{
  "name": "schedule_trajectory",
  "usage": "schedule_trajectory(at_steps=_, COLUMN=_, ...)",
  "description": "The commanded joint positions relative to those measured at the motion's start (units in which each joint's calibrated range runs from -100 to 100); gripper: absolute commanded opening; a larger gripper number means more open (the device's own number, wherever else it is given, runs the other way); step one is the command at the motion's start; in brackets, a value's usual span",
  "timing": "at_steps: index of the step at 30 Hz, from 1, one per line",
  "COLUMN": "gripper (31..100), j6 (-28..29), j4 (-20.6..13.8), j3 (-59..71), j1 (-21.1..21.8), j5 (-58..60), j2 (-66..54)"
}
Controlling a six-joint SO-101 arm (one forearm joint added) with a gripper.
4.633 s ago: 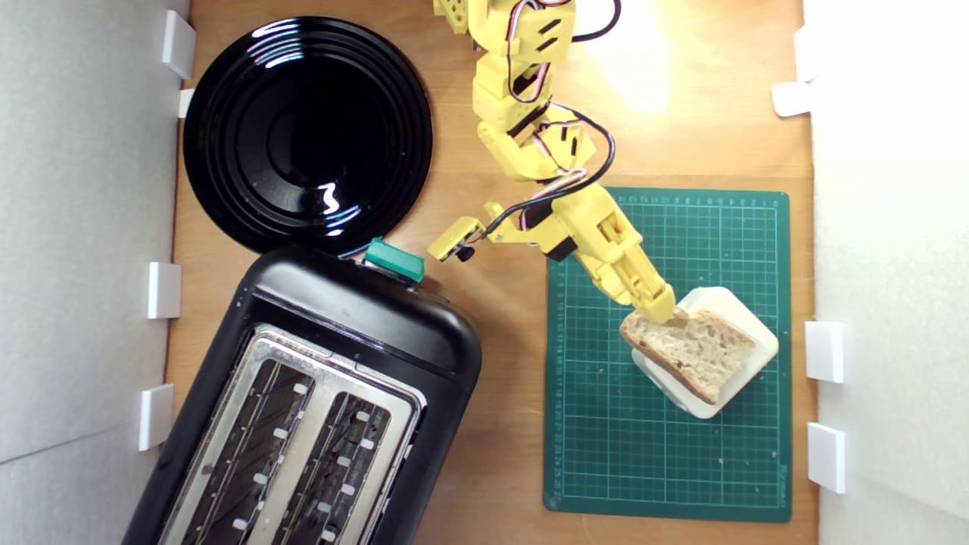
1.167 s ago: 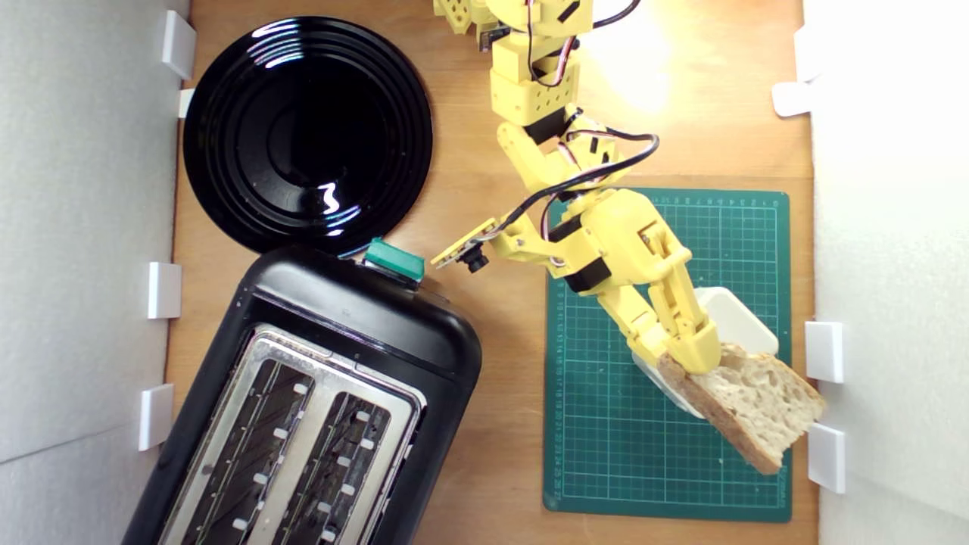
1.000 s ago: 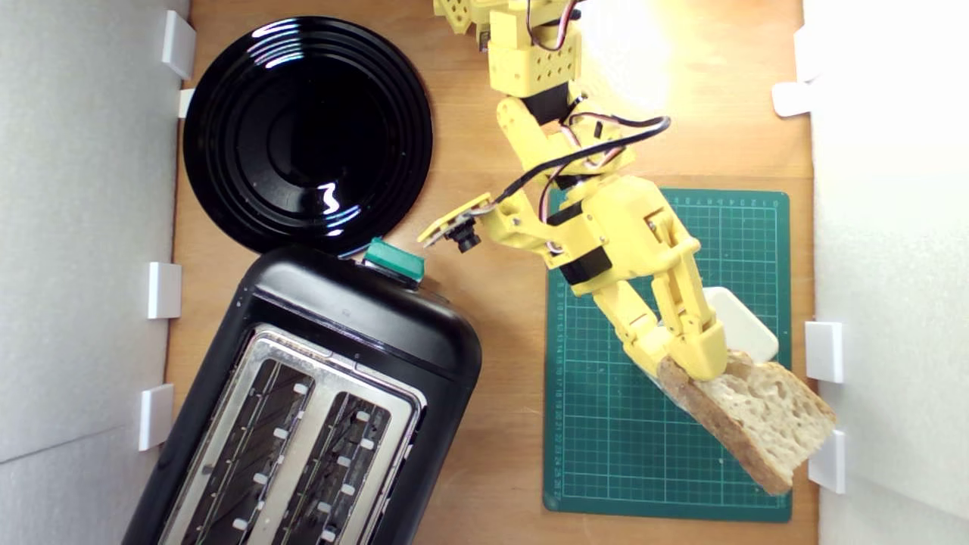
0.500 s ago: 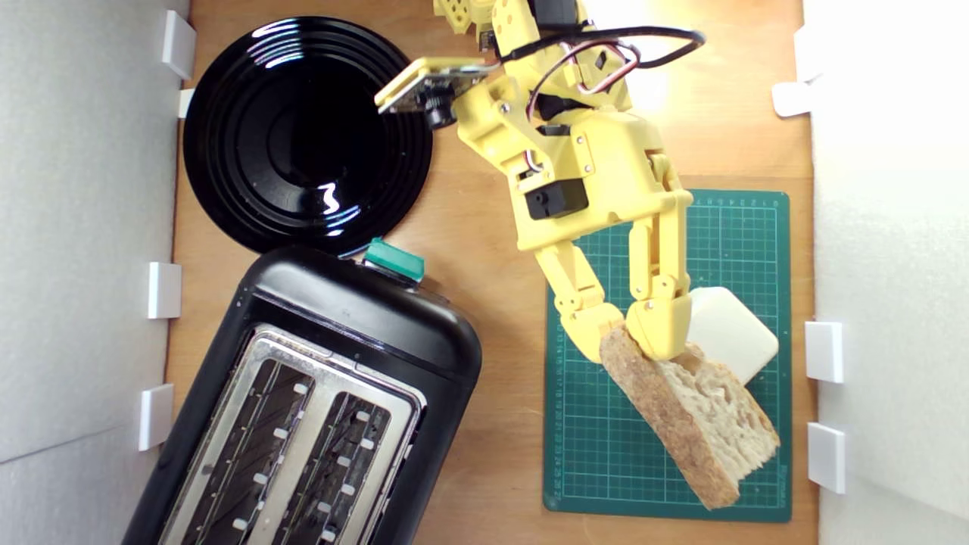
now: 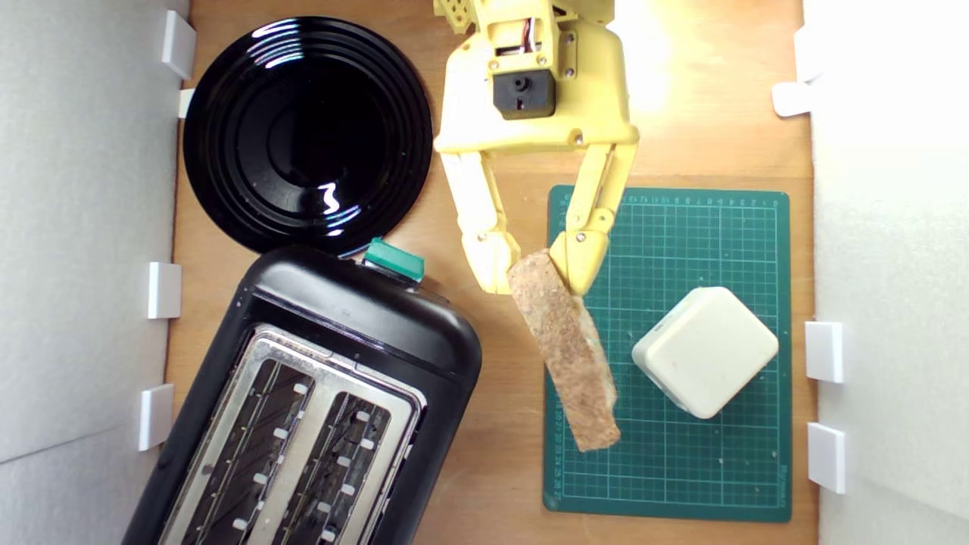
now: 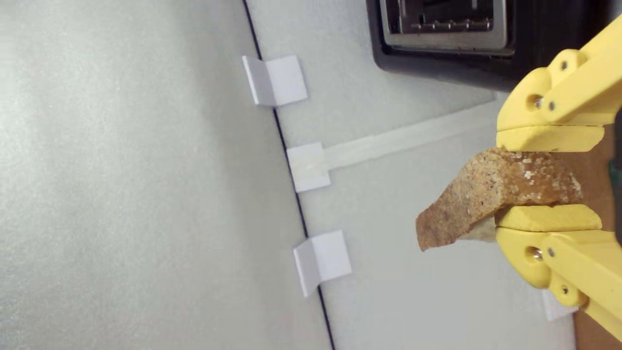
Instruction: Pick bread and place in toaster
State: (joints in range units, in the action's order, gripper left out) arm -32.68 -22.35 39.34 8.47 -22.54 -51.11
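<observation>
Above the mat's edge, bread (image 5: 564, 341) now edge-on, lifted off block (image 5: 705, 350), fingers (image 5: 492, 261) pinching it

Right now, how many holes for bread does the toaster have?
2. Both slots sit side by side in the toaster's silver top: one toward the exterior view's left, one right. Their lower ends are cropped.

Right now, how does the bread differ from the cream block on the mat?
The bread is brown, rough and crusty; the block is smooth and cream. The bread is clamped at one end in the gripper, showing edge-on as a long narrow strip; the block sits free on the green mat, a rounded square. In the exterior view, both lie over the mat.
</observation>
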Motion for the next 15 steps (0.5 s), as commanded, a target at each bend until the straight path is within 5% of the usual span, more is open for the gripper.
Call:
schedule_trajectory(at_steps=1, gripper=57.1, j6=-3.71, j4=-0.14, j3=-4.35, j1=-3.63, j5=-2.88, j2=-3.96)
schedule_trajectory(at_steps=5, gripper=57.1, j6=-9.46, j4=0.31, j3=-5.25, j1=-9.35, j5=-7.07, j2=-6.21)
schedule_trajectory(at_steps=15, gripper=57.1, j6=-13.65, j4=0.41, j3=-24.05, j1=-16.36, j5=-22.68, j2=-0.72)
